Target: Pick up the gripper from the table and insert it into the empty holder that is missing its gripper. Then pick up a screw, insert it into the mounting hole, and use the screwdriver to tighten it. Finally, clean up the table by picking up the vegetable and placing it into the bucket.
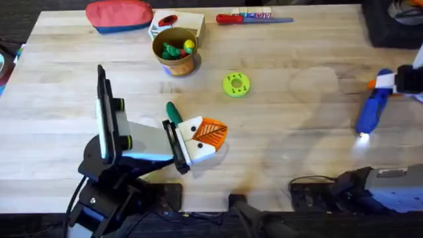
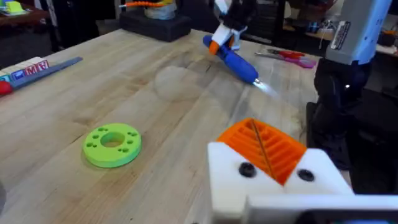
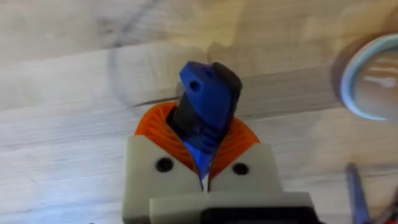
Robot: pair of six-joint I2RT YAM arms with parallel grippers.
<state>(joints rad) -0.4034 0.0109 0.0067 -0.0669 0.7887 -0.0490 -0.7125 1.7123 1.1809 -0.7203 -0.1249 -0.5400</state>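
With both orange tips seated and the left tool [image 1: 206, 137] closed empty, the right tool [image 3: 204, 171] grips the screwdriver [image 1: 371, 111] at the worktop's [image 1: 297, 152] right, while the vegetable [image 1: 173, 111] lies outside the far bucket [image 1: 176, 59].

A bright blue screwdriver [image 1: 371, 111], a tan-orange bucket [image 1: 176, 53], a light green disc [image 1: 236, 84], orange ribbed pads [image 2: 264, 146].

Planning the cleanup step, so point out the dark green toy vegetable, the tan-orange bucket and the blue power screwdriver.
Dark green toy vegetable [image 1: 172, 111]: overhead view, its exposed end.
Tan-orange bucket [image 1: 186, 63]: overhead view, outer wall.
Blue power screwdriver [image 1: 372, 112]: overhead view, mid-body.
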